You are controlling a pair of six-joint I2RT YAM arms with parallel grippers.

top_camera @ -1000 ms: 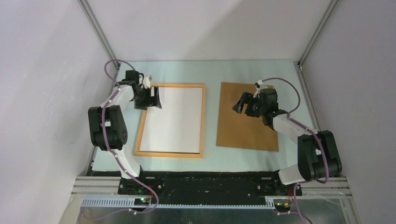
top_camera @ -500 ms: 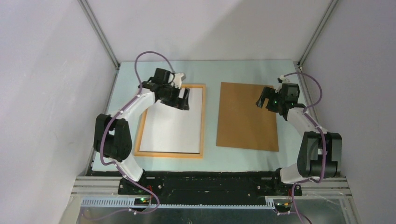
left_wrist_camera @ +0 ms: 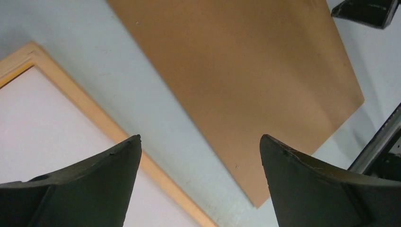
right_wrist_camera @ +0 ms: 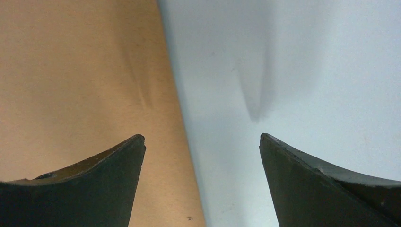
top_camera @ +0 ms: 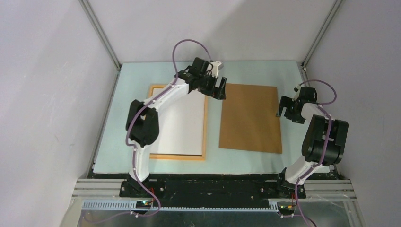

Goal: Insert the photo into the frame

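Observation:
The frame (top_camera: 205, 127), thin orange-tan wood, lies flat on the left half of the mat. Inside it lies the photo (top_camera: 182, 127), only a plain white face showing. My left gripper (top_camera: 218, 90) hovers open over the strip of mat between the frame's far right corner and the brown board, holding nothing. In the left wrist view the frame rail (left_wrist_camera: 90, 111) and the photo (left_wrist_camera: 47, 127) sit lower left, between and beside the open left gripper (left_wrist_camera: 201, 142). My right gripper (top_camera: 285, 108) is open and empty above the board's right edge (right_wrist_camera: 80, 80), straddling it in the right wrist view (right_wrist_camera: 202, 138).
A flat brown backing board (top_camera: 250, 118) lies right of the frame, parallel to it, seen also in the left wrist view (left_wrist_camera: 246, 71). Pale blue mat (right_wrist_camera: 307, 71) covers the table. Grey walls and metal rails close in the sides and back.
My left arm swung right from the frame's far left corner to the gap beside the board. My right arm drew back rightward from over the board to its right edge.

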